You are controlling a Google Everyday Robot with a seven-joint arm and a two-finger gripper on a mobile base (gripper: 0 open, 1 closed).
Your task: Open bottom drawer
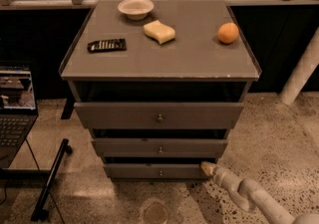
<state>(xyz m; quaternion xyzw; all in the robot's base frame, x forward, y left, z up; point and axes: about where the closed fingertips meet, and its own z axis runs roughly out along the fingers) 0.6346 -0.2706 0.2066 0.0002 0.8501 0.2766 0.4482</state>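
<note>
The bottom drawer [154,171] is the slimmest grey front, lowest of three on the grey cabinet [159,58], with a tiny round metal knob [160,172] at its centre. Its front sits a little back from the middle drawer [159,147] above. My gripper [206,168] is at the drawer's right end, low near the floor, its pale tip touching or nearly touching the front's right edge. The white arm [249,195] runs down to the lower right corner.
On the cabinet top lie a white bowl [135,8], a yellow sponge [159,32], an orange [228,33] and a black remote [106,45]. A laptop [16,103] on a stand is at the left, a black bar [50,178] on the floor. A white post [301,68] stands at right.
</note>
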